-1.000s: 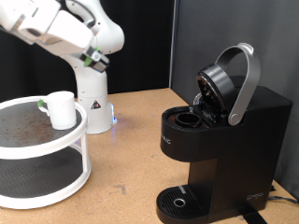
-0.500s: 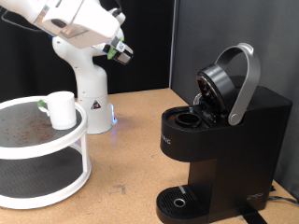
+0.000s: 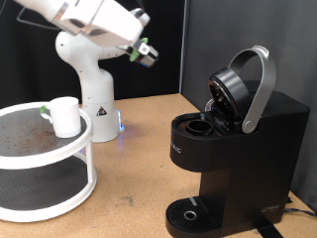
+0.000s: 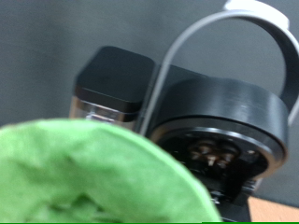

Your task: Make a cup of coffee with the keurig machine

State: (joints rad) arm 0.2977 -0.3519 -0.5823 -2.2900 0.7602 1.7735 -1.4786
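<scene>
Claw point(image 3: 146, 52) up high, clamped on green-topped pod point(image 4: 98, 177), near keurig machine point(image 3: 238, 149) with lid open; cup point(image 3: 65, 116) on shelf point(image 3: 45, 159).

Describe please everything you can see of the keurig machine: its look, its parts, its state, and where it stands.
The keurig machine is a boxy matte-black coffee maker standing on the wooden table at the exterior view's right. Its lid, with a grey arched handle, is raised and tilted back, so the round pod chamber is open. A round drip base sits low at its front, with no cup on it. Nothing touches the machine; the wrist view faces the open lid.
</scene>
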